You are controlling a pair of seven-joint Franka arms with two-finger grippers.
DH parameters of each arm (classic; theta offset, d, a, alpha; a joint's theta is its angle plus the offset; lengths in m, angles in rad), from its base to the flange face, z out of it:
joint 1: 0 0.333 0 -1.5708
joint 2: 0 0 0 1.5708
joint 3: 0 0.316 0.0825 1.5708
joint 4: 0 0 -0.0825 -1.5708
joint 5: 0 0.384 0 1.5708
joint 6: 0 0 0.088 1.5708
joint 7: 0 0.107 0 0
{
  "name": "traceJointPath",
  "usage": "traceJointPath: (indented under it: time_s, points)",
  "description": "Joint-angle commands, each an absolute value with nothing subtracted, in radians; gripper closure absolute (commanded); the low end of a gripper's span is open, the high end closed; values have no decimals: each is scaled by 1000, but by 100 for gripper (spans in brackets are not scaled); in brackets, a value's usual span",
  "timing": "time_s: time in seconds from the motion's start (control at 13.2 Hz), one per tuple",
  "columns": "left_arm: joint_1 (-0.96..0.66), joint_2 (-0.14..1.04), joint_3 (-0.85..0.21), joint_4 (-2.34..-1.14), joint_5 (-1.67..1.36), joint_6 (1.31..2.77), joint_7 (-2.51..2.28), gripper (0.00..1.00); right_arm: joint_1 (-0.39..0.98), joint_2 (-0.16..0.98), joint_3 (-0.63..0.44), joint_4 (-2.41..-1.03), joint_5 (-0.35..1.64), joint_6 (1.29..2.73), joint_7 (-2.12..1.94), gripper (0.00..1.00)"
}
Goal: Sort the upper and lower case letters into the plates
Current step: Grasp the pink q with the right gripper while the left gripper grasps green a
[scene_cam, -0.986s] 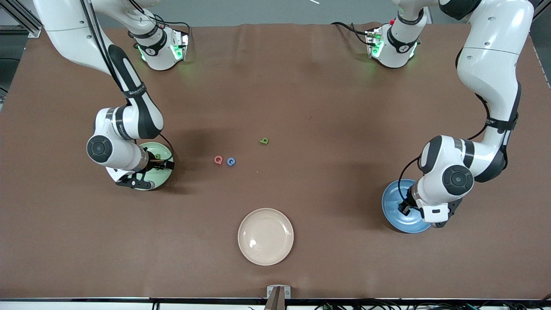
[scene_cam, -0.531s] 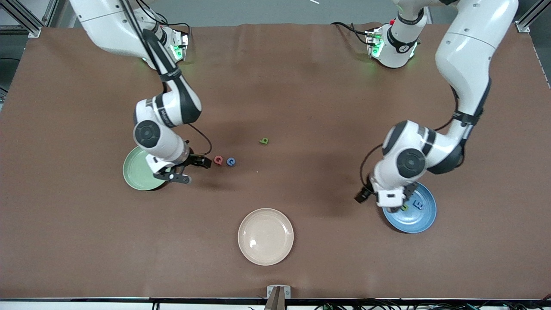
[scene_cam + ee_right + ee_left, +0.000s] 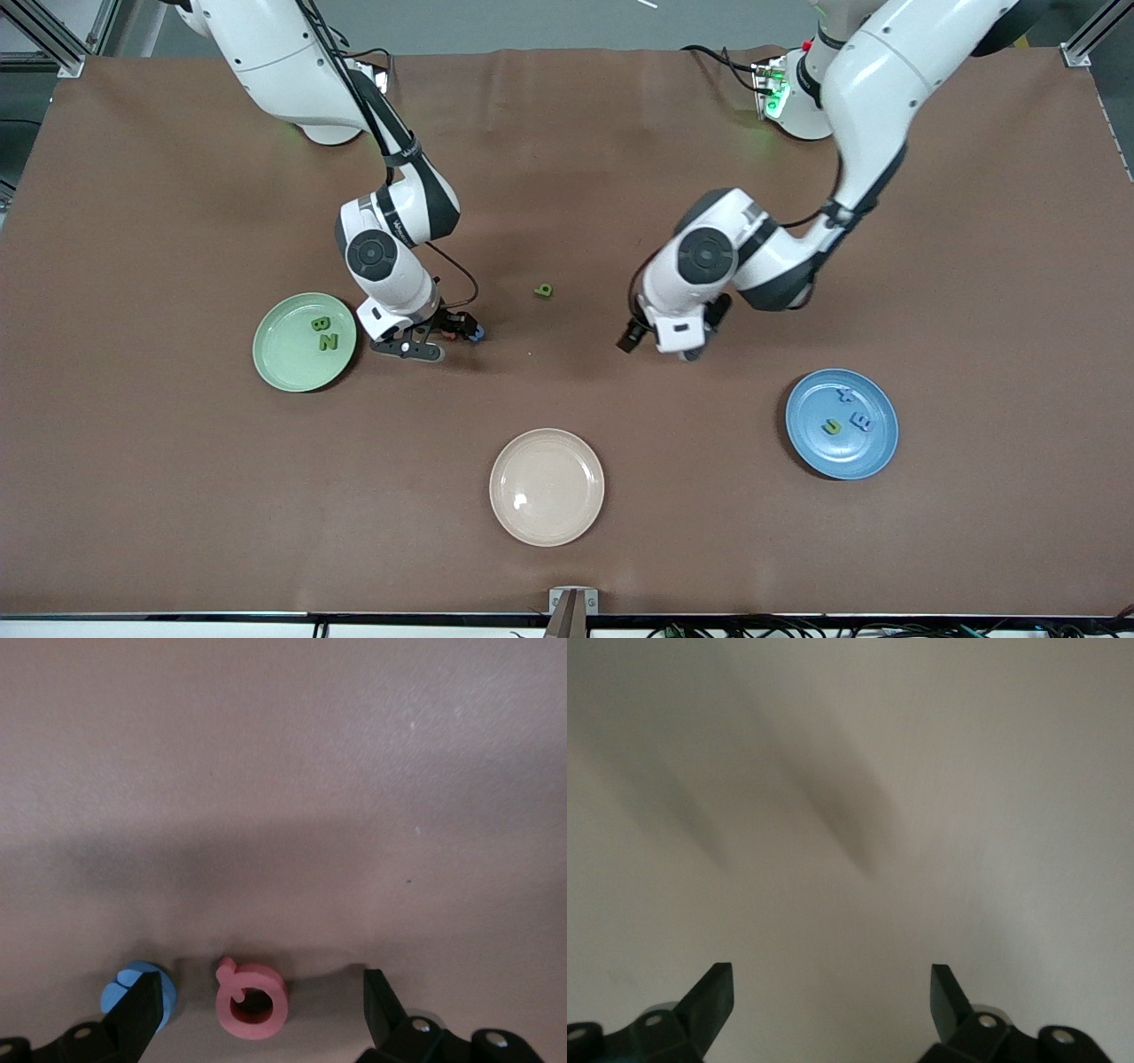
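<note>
The pink Q [image 3: 252,999] lies on the table between the open fingers of my right gripper [image 3: 261,997]. The blue G [image 3: 133,988] sits beside it, partly covered by one finger. In the front view my right gripper [image 3: 450,326] hides most of the Q and the G [image 3: 478,334] peeks out. A small green q [image 3: 543,290] lies alone mid-table. The pale green plate [image 3: 283,363] holds green B [image 3: 319,324] and Z [image 3: 330,342]. In the blue plate [image 3: 873,456] lie the x [image 3: 844,395], n [image 3: 831,427] and m [image 3: 861,422]. My left gripper [image 3: 660,346] [image 3: 833,992] hangs open over bare table.
A cream-beige plate [image 3: 547,486] with nothing in it stands near the table's front edge, nearer the front camera than the loose letters. Brown cloth covers the whole table.
The right gripper has swung from over the green plate to over the Q and G. The left gripper has opened and moved from the blue plate toward mid-table, uncovering the plate's letters.
</note>
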State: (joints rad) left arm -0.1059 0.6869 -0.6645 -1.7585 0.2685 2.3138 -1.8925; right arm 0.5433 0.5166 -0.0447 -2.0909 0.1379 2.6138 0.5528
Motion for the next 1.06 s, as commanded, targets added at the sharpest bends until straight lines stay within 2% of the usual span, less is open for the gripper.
traceJointPath:
  time_s: [0.0, 0.15, 0.53, 0.99]
  points:
    - [-208, 724, -649, -1755, 279, 2428, -2113, 7, 549, 499, -52, -2118, 146, 2622, 560, 0]
    - [-277, 755, -632, -1750, 279, 2508, -2204, 15, 548, 499, -52, -2118, 146, 2619, 560, 0]
    - [-431, 804, -523, -1709, 270, 2556, -2356, 30, 549, 499, -52, -2126, 140, 2622, 554, 1]
    - [-451, 838, -515, -1669, 272, 2562, -2364, 42, 543, 500, -57, -2138, 120, 2626, 520, 21]
